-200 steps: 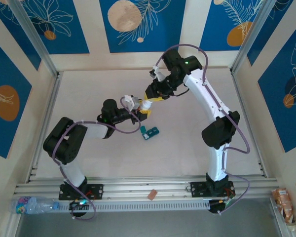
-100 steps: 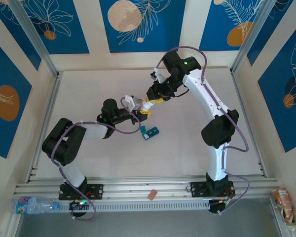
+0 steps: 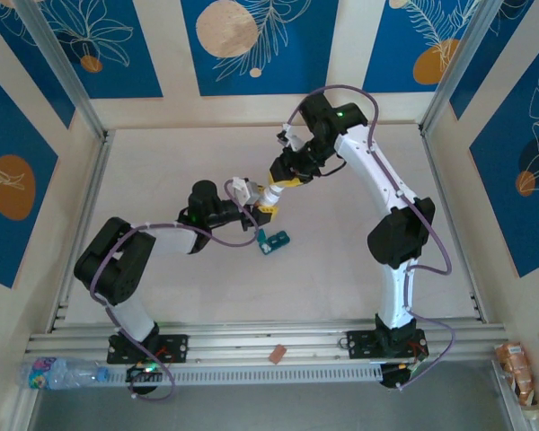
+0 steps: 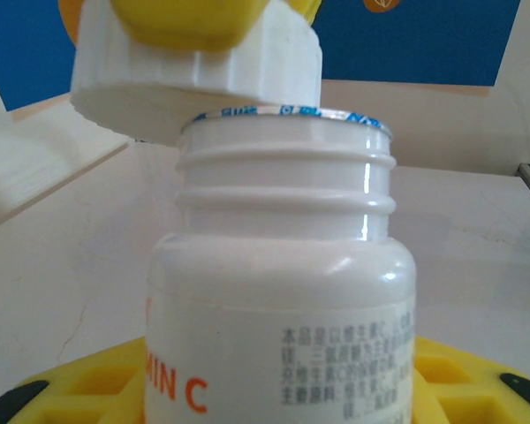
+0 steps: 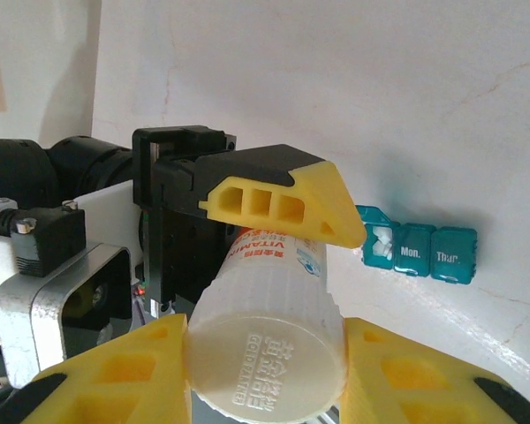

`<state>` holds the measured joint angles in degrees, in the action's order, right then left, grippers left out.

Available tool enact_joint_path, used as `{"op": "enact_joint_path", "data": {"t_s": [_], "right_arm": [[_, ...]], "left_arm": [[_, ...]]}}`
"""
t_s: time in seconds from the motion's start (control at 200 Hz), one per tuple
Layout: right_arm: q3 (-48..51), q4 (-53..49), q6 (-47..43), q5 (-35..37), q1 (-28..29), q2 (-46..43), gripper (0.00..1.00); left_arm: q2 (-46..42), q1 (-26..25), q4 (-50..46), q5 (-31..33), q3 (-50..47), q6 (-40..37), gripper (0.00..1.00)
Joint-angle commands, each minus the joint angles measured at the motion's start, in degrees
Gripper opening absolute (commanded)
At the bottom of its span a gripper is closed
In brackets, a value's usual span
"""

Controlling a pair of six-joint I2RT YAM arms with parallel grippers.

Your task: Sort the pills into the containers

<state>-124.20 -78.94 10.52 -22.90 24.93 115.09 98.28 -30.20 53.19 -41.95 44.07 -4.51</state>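
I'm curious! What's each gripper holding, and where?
The left gripper grips the white bottle by its body; the right gripper pinches the cap by its sides.

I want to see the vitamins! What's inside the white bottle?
Nothing inside shows: the bottle is seen side-on, and the cap, held by the right gripper, hangs tilted over its mouth.

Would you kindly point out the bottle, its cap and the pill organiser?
bottle (image 4: 274, 274), left wrist view, its shoulder.
cap (image 4: 203, 78), left wrist view, its ribbed side.
pill organiser (image 5: 412, 252), right wrist view, its middle lid.
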Motion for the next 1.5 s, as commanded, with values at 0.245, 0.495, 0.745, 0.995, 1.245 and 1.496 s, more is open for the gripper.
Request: {"op": "enact_joint_path", "data": {"t_s": [0.245, 0.495, 0.745, 0.995, 1.245, 1.496], "right_arm": [[8.32, 1.39, -1.39, -2.20, -0.12, -3.90, 0.33], [10.12, 2.06, -1.30, -3.32, -0.05, -5.59, 0.33], [8.83, 2.27, -0.85, -4.15, 0.73, -4.71, 0.33], [7.21, 1.86, -0.73, -4.07, 1.70, -3.20, 0.33], [8.95, 2.86, -0.53, -4.10, -0.26, -3.30, 0.33], [8.07, 2.58, -0.97, -6.23, -0.43, -2.71, 0.33]], "left_arm": [[-2.22, -0.52, -0.09, -1.12, 1.36, -1.89, 0.00], [-2.22, -0.49, -0.45, -1.33, 1.63, -1.91, 0.00], [-2.47, -0.72, -0.93, -1.46, 1.98, -2.17, 0.00], [-3.19, -1.09, -1.92, -1.46, 2.24, -2.76, 0.00], [-4.48, -1.39, -3.46, -1.64, 2.19, -3.67, 0.00], [-5.25, -1.97, -6.51, -2.42, 2.91, -5.23, 0.00]]}}
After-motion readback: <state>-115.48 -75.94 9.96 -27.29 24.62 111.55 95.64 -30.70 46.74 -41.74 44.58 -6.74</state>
